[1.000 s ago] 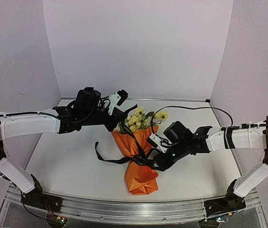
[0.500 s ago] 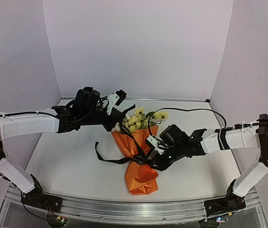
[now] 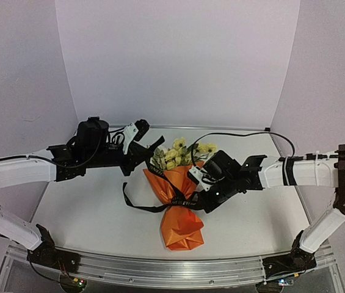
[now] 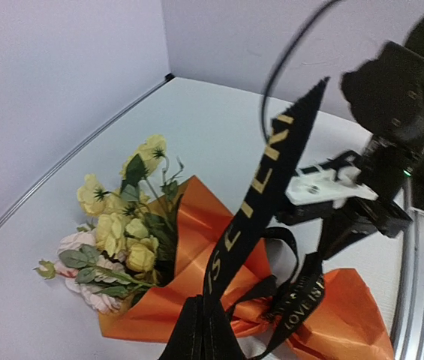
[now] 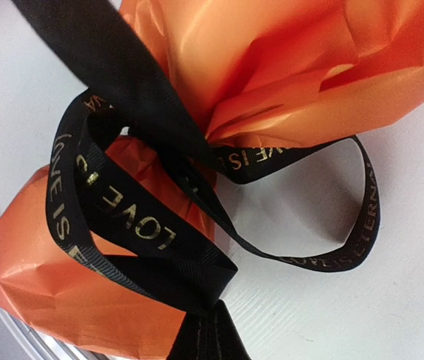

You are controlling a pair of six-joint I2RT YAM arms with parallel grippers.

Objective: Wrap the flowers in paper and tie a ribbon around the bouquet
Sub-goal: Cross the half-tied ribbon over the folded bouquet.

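At mid-table the bouquet (image 3: 178, 198) lies blooms-away, ribbon (image 4: 268, 176) looped round its waist; left gripper (image 3: 152, 148) pinches one end up-left, right gripper (image 3: 200, 204) pinches the other strand just right of the waist.

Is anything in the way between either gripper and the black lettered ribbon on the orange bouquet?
Nothing visible. The left gripper and right gripper are shut on the black lettered fabric ribbon looped round the orange paper bouquet.

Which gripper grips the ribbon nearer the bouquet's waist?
The right gripper: it pinches the ribbon beside the cinched paper; the left gripper holds a strand near the flowers.
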